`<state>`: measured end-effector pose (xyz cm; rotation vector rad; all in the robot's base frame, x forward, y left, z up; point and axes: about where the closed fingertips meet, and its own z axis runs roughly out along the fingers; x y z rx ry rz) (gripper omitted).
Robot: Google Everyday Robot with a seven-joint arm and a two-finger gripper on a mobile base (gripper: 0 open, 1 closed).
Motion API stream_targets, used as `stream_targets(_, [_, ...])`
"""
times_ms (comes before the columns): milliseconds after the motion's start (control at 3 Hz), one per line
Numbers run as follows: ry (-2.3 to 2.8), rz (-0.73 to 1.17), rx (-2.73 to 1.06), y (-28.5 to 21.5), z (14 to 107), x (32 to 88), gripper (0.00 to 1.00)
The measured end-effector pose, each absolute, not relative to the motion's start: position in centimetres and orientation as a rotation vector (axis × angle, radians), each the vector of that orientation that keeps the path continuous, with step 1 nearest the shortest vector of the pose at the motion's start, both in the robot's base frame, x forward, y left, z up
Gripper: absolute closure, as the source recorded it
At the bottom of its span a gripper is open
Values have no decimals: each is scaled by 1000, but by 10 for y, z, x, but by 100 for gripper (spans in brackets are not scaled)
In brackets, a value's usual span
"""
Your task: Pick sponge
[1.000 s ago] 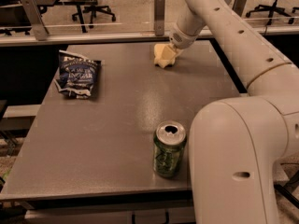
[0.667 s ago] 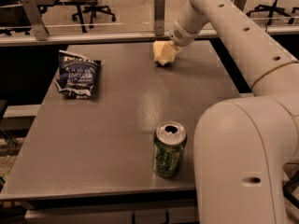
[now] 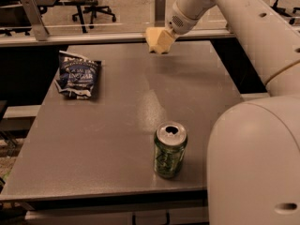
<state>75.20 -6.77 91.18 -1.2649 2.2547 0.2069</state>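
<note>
My gripper (image 3: 162,37) is at the far edge of the grey table (image 3: 108,125), right of its middle, reaching down from the white arm at the upper right. Its pale yellow fingers are shut on the sponge (image 3: 153,42), a small pale yellow foam block. The sponge hangs a little above the tabletop. The fingers and the sponge share the same colour and merge into one lump.
A green soda can (image 3: 170,150) stands upright near the front edge. A dark blue crumpled chip bag (image 3: 77,73) lies at the left. My white arm's bulky body (image 3: 255,163) fills the right foreground. A rail and office chairs are behind the table.
The gripper has risen and shifted slightly left with the sponge, which no longer rests on the tabletop. The can and the bag have not moved.
</note>
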Motion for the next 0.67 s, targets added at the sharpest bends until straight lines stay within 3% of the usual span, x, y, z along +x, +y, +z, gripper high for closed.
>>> stream_targets(667, [2200,253,-1351,-53,947,732,100])
